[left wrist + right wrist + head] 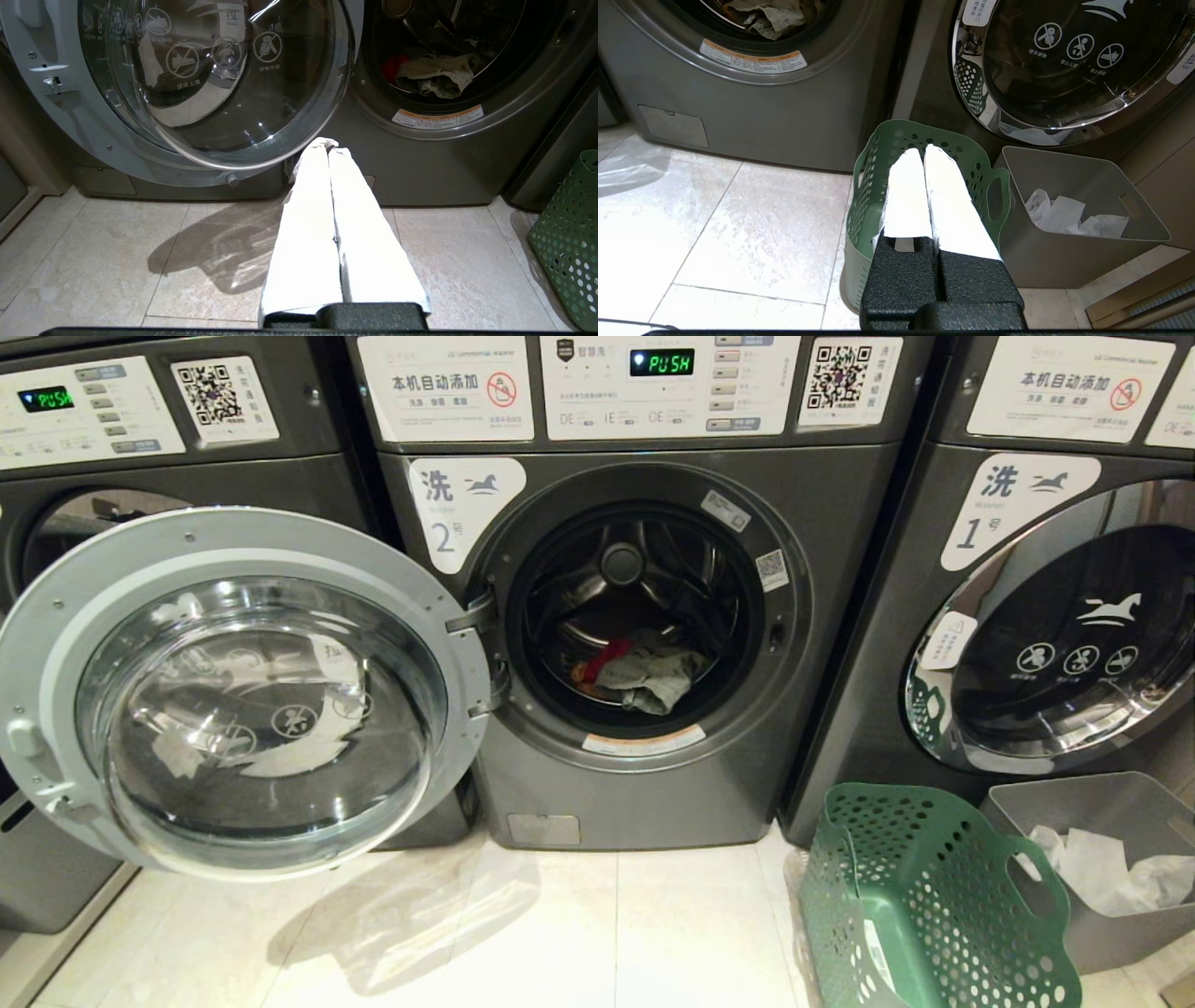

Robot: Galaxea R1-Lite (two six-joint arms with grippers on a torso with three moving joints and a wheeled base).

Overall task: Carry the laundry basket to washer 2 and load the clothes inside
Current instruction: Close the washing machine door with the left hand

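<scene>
**Beside the wash**

A dark grey front-loading machine labelled "1" (1055, 616) stands at the right, its chrome-rimmed door closed. Before it, on the pale tiled floor (523, 933), sits a plain grey solid-walled bin (1120, 821) holding crumpled white bag-like material (1102, 877).
</scene>
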